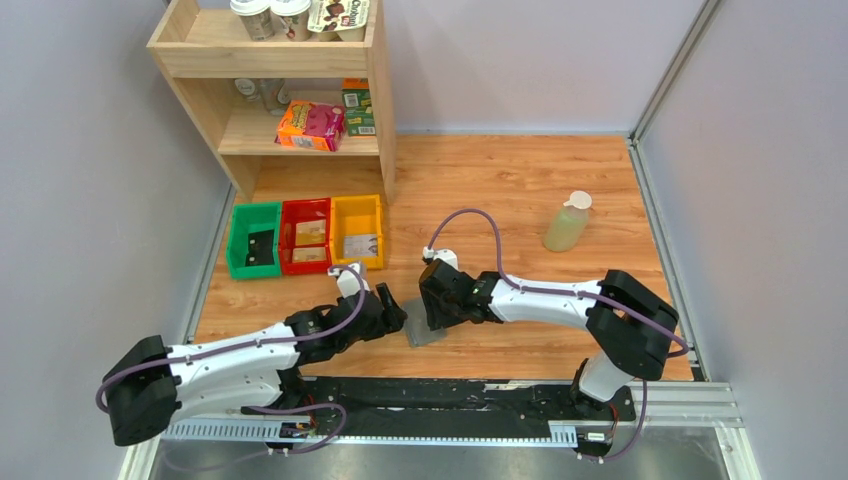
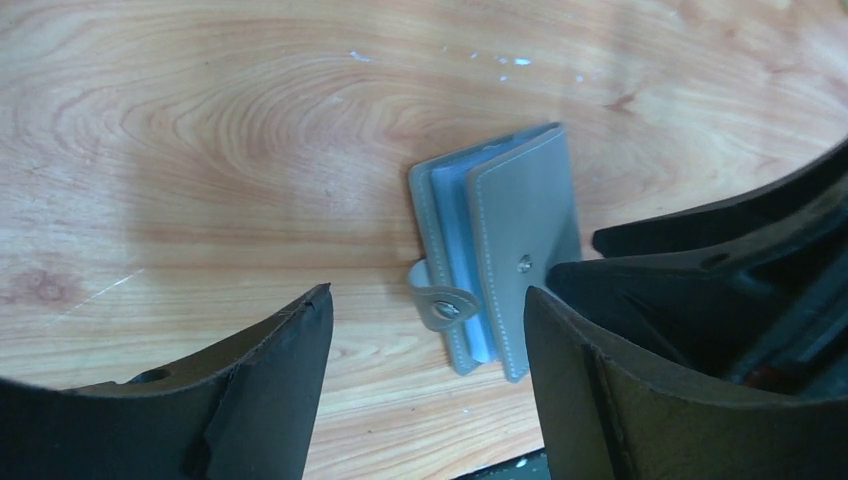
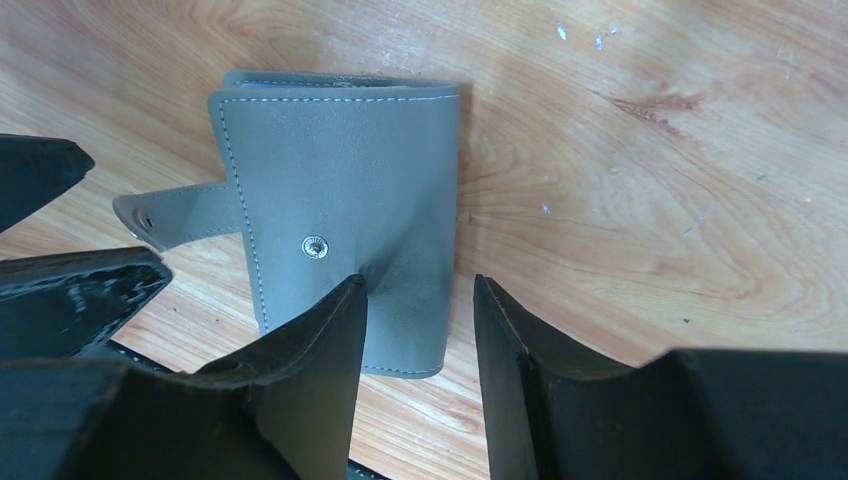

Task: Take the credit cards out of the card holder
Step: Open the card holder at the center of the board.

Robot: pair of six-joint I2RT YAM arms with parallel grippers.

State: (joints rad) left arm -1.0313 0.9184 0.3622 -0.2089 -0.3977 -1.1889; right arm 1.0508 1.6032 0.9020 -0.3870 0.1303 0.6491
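The grey card holder point(image 1: 425, 326) lies on the wooden table near the front edge, between the two arms. In the left wrist view the card holder point(image 2: 520, 215) gapes slightly, with pale blue slots showing and its snap tab loose. My left gripper point(image 2: 428, 295) is open, its tips just short of the tab, holding nothing. My right gripper point(image 3: 418, 285) stands open. One of its fingers point(image 3: 330, 330) presses on the card holder's point(image 3: 340, 190) cover, and the other stands on the table beside the spine. No credit cards show in the holder.
Green point(image 1: 253, 240), red point(image 1: 306, 235) and yellow point(image 1: 358, 231) bins sit at the back left and hold small flat items. A wooden shelf point(image 1: 275, 90) stands behind them. A pale green bottle point(image 1: 567, 222) stands at the right. The table's front edge lies just in front of the card holder.
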